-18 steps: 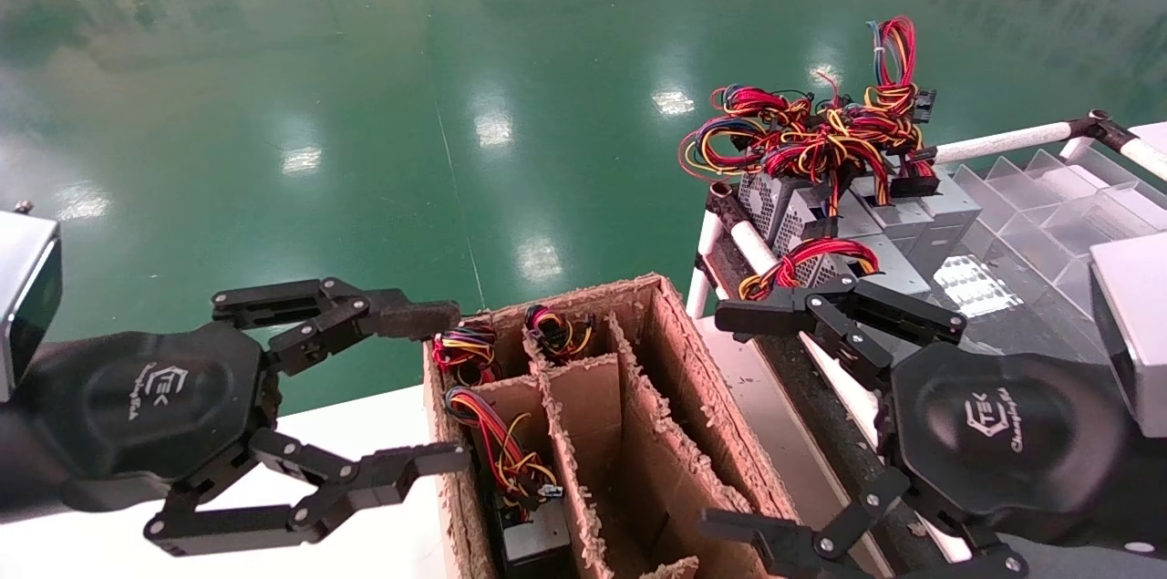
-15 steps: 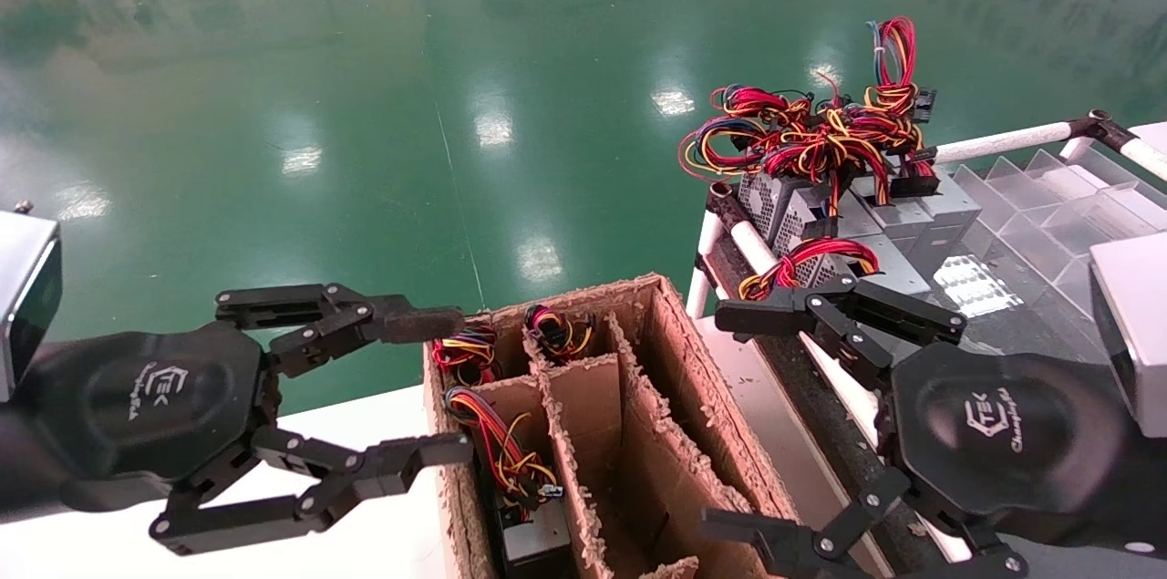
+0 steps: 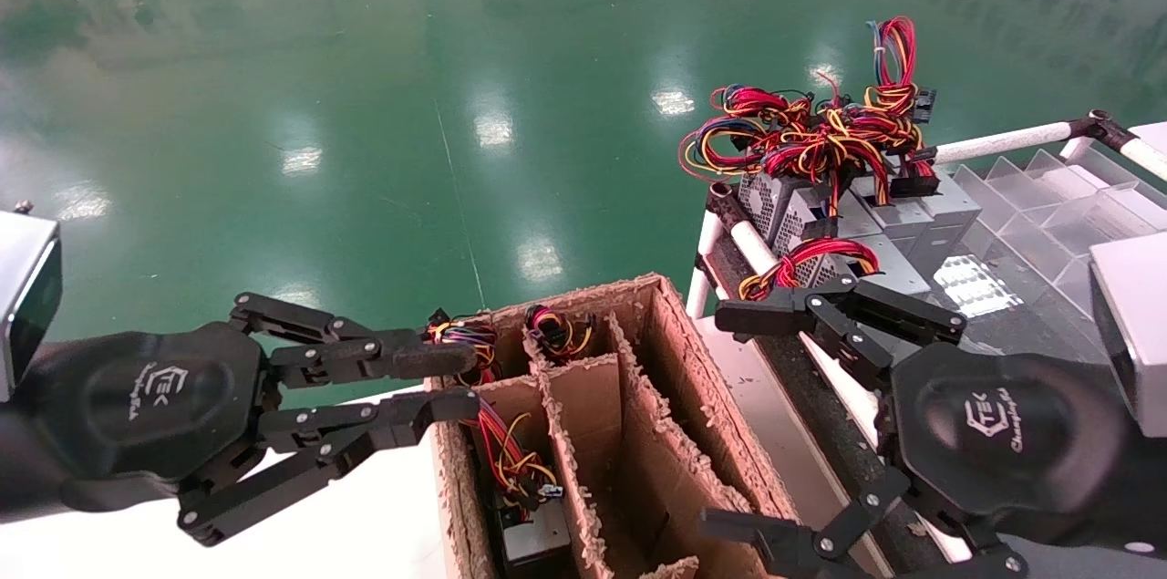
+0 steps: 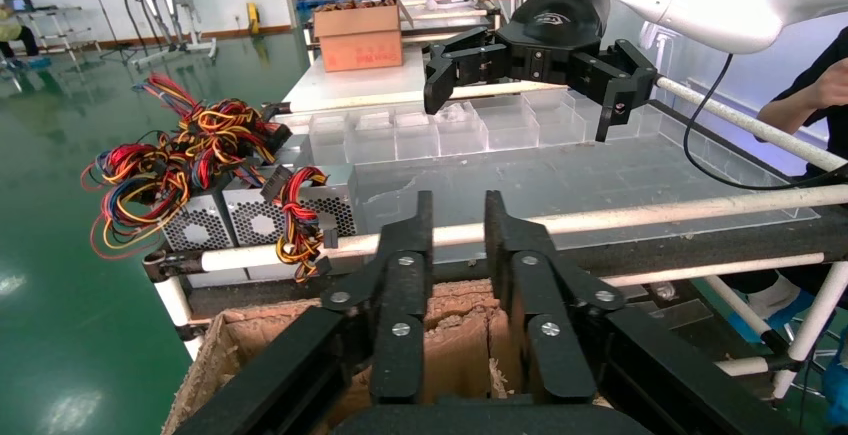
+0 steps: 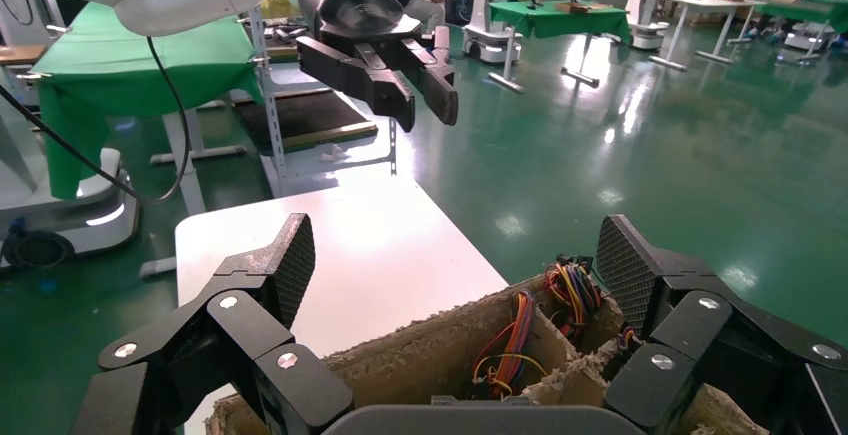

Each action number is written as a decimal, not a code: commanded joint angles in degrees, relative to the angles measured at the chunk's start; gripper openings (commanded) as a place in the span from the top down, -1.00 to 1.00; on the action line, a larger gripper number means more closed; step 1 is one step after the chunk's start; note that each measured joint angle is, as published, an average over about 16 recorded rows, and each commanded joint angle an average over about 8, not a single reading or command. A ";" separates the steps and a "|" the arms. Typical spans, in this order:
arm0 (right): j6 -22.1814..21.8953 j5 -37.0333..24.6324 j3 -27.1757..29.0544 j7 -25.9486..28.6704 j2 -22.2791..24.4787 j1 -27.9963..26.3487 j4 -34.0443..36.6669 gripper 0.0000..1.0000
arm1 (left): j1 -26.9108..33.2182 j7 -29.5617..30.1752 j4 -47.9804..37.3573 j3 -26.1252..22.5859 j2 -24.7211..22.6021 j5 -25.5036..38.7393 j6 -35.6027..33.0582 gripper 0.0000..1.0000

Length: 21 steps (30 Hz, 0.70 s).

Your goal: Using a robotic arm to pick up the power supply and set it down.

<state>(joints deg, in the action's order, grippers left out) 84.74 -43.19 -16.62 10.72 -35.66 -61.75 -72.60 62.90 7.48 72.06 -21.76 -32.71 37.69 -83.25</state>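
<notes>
Your left black hand with its hexagonal palm [image 3: 447, 381] sits at the left rim of the brown cardboard divider box [image 3: 638, 433], its linkage fingers nearly closed with only a narrow gap and nothing held. Your right black hand [image 3: 738, 419] hangs wide open at the box's right side. Grey metal power supplies with perforated vents [image 3: 848, 223] lie on the white-piped rack beyond the box's far right corner, red, yellow and black wires [image 3: 811, 137] piled on top.
</notes>
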 commanded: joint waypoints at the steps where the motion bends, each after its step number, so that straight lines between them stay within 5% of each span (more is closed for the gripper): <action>1: -0.21 -0.19 -0.06 0.00 -0.02 0.09 0.10 -1.00 | 0.00 0.00 0.00 0.00 0.00 0.00 0.00 1.00; 14: -2.79 -9.25 -6.16 1.08 -7.28 -3.90 7.43 -1.00 | 0.00 -0.01 -0.01 0.00 0.00 0.00 0.01 0.97; 21: -2.54 -11.25 -7.72 1.64 -8.52 -4.90 8.78 -1.00 | -0.01 -0.01 -0.02 0.00 0.01 0.00 0.03 -0.78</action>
<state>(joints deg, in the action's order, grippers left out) 81.42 -54.92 -24.58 12.41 -44.88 -66.60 -63.67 62.89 7.47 72.04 -21.76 -32.70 37.69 -83.22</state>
